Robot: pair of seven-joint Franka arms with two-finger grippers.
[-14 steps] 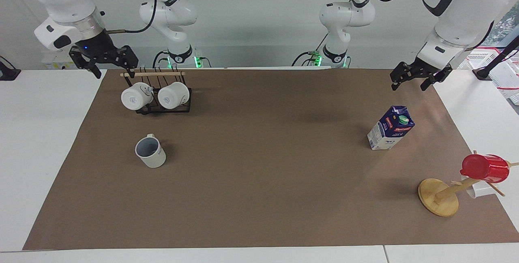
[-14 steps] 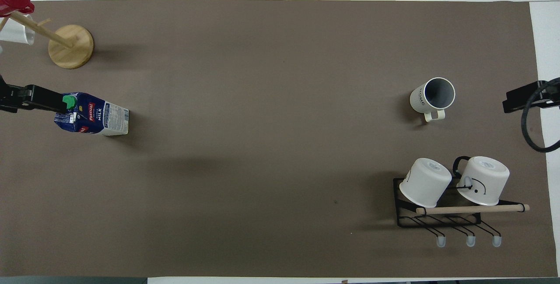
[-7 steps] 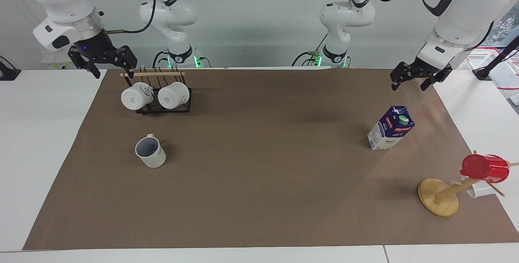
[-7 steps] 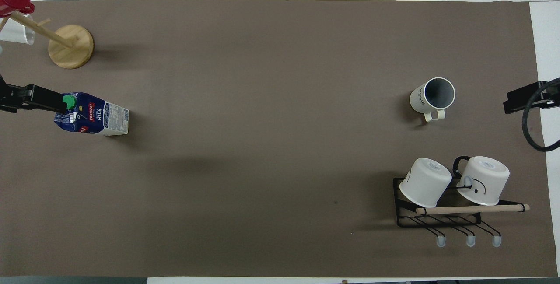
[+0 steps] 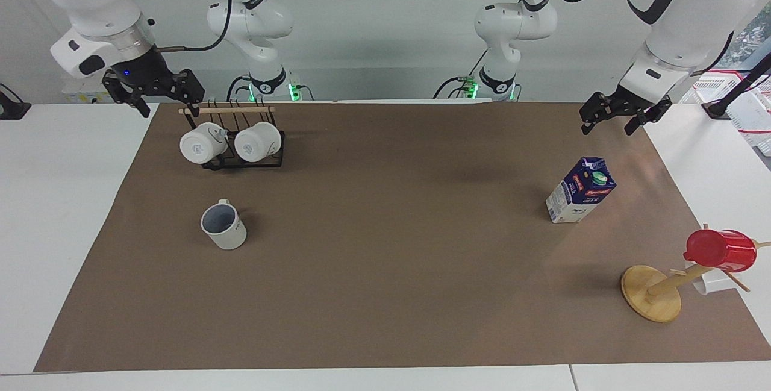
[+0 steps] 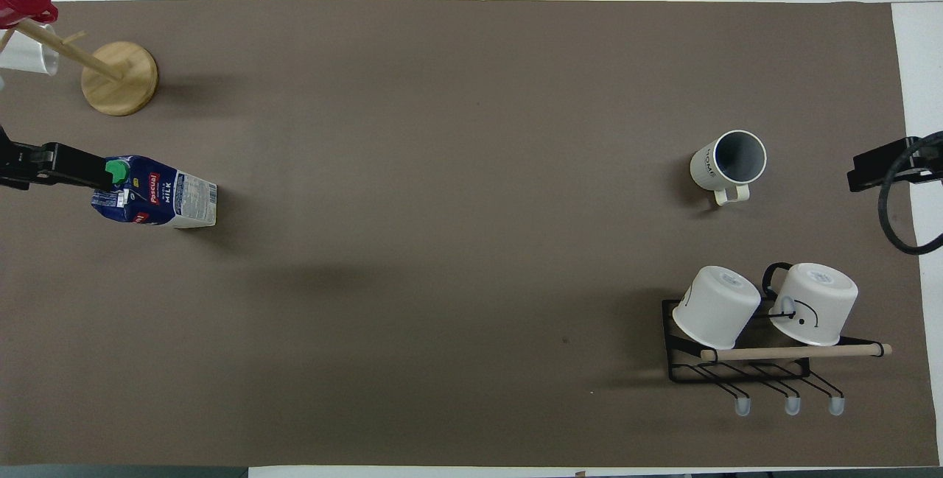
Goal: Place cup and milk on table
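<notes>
The cup (image 5: pixel 223 226), off-white with a grey-blue inside, stands upright on the brown paper sheet (image 5: pixel 391 270) of the table, toward the right arm's end; it also shows in the overhead view (image 6: pixel 728 161). The milk (image 5: pixel 580 198), a blue and white carton with a green cap, stands on the paper toward the left arm's end (image 6: pixel 158 194). My left gripper (image 5: pixel 608 125) hangs open and empty in the air over the milk. My right gripper (image 5: pixel 170 106) hangs open and empty beside the mug rack, well apart from the cup.
A black wire rack (image 5: pixel 241 159) with a wooden bar holds two whiter mugs, nearer to the robots than the cup (image 6: pixel 766 316). A wooden mug tree (image 5: pixel 652 294) bears a red plastic cup (image 5: pixel 720 250) at the left arm's end, farther from the robots than the milk.
My right gripper has hardly moved. The cup, the milk and the left gripper have not moved.
</notes>
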